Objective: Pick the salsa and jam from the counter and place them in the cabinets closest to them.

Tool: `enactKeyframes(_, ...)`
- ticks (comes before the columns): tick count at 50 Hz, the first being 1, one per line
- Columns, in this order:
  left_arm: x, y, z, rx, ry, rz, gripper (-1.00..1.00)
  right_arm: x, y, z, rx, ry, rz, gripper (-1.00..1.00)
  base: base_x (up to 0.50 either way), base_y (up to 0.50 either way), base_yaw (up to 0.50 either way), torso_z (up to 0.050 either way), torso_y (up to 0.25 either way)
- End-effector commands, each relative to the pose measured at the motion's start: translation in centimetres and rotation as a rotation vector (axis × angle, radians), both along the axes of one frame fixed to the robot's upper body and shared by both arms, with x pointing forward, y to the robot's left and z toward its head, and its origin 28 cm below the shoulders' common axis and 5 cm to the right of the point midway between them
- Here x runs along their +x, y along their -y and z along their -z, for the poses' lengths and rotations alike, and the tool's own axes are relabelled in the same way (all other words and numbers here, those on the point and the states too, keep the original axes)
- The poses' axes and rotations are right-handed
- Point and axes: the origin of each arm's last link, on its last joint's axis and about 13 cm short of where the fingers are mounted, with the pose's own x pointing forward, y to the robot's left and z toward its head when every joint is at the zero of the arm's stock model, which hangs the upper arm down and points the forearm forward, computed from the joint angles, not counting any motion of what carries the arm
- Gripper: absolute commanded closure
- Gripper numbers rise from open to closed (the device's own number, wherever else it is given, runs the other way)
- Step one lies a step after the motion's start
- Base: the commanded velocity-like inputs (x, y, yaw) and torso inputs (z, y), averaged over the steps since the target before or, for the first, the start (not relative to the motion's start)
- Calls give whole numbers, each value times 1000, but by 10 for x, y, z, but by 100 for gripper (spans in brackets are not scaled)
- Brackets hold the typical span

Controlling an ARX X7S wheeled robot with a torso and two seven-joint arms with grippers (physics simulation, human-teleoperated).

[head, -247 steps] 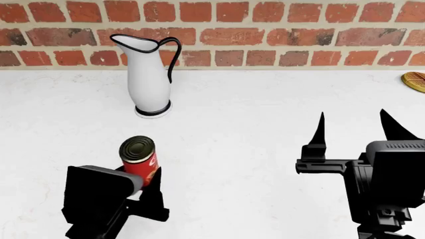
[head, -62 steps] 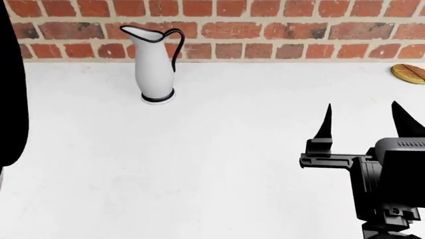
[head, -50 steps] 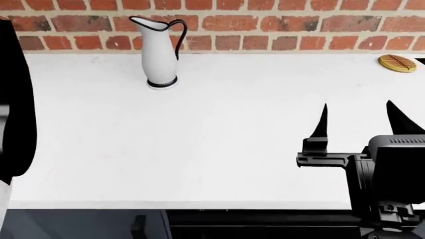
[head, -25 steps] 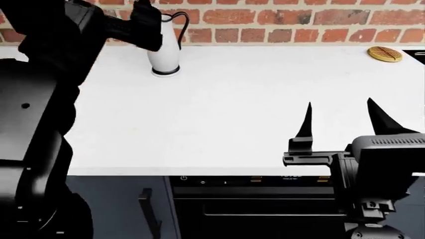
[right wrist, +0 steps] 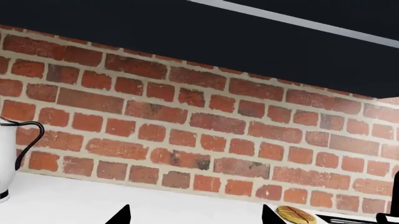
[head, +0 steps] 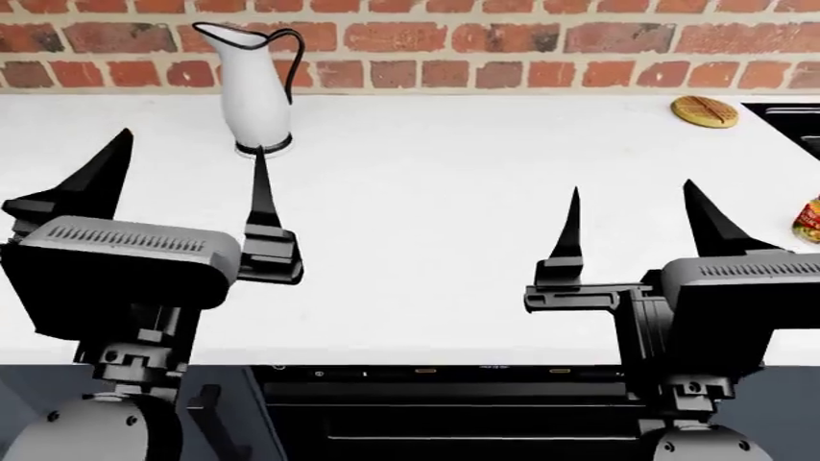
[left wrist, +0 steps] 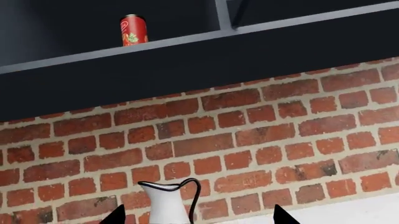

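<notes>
While both claws gape wide, the red can's (left wrist: 133,30) label stays unreadable; shelved.

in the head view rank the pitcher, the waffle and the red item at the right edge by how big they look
1. white pitcher, clearly largest.
2. waffle.
3. red item, cut off by the frame edge, so its rank below the waffle is unsure.

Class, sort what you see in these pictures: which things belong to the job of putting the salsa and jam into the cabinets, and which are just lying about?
Part of the job:
- red can, on the cabinet shelf
- red item at the counter's right edge, cut off by the frame
- left gripper and right gripper, both open and empty

Just lying about:
- white pitcher
- waffle
</notes>
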Motion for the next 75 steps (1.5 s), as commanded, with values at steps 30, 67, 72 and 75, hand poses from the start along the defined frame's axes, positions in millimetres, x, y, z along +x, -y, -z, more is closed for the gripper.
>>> enactKeyframes(30, -17, -8, 14, 7, 22, -51, -100, -17, 3, -33, -17, 75, 18, -100, 58, -405, 0, 0, 0)
enactKeyframes(67, -23, -16, 13, 9, 32, -107, -100, -16, 3, -42, -7, 108, 18, -100, 138, -242, 0, 0, 0)
enactKeyframes(72, -24, -17, 13, 12, 32, -113, -100, -16, 3, -44, -13, 114, 16, -100, 50, -266, 0, 0, 0)
enactKeyframes(75, -25, -17, 11, 15, 30, -114, -100, -16, 2, -47, -23, 119, 15, -100, 49, -254, 0, 0, 0)
